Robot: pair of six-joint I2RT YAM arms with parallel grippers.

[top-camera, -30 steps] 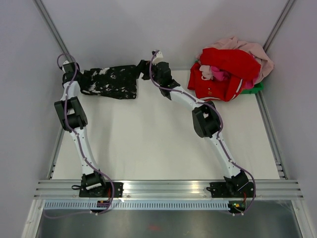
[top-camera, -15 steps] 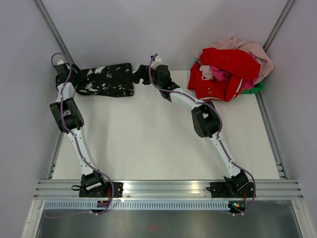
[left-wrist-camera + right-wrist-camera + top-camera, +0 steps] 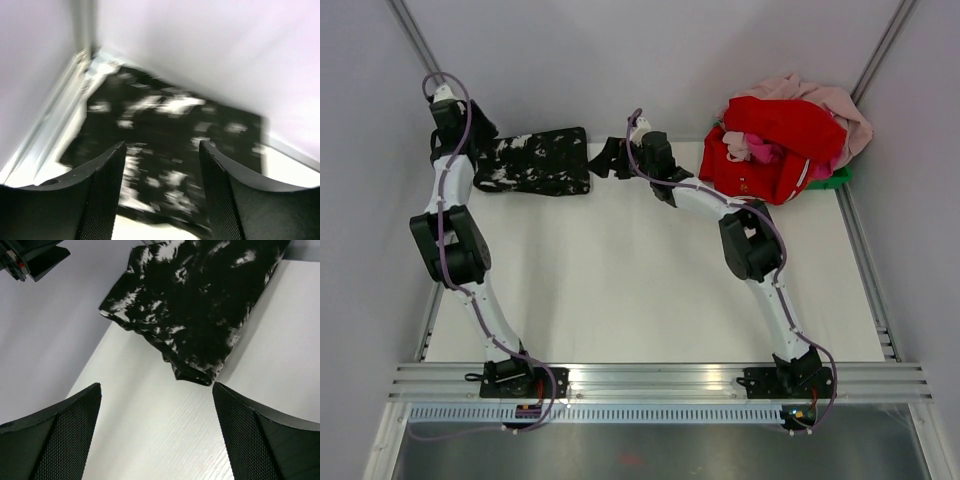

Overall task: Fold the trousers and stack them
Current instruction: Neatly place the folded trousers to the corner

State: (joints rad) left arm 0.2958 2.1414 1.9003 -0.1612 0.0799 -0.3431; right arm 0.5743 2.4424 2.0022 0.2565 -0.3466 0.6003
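1. The trousers [image 3: 535, 160] lie folded into a compact, roughly rectangular bundle at the far left of the bench [image 3: 620, 290], close against the back wall [image 3: 640, 60]. The cloth is black with white blotches all over.
2. The left hand [image 3: 482, 140] hangs over the bundle's left end, near the corner of the bench. From its own wrist camera the two fingers [image 3: 100, 200] stand moderately apart with nothing gripped between them. The blotched cloth shows below and ahead of them, blurred.
3. The right hand [image 3: 605, 158] sits just off the bundle's right end. In its wrist view the jaws are spread wide and hold nothing, with only bare white bench between the fingertips.
4. In that same view the nearest folded corner of the trousers lies a little beyond the right fingertips, clear of them. Several layers of cloth are stacked at that edge.
5. At the far right corner sits a heap of other clothes, well apart from the trousers. It has a red garment [image 3: 770, 150] with white trim in front and pink clothes [image 3: 825, 100] on top and behind. A green thing [image 3: 837, 178] peeks out under its right side, and I cannot tell what it is.
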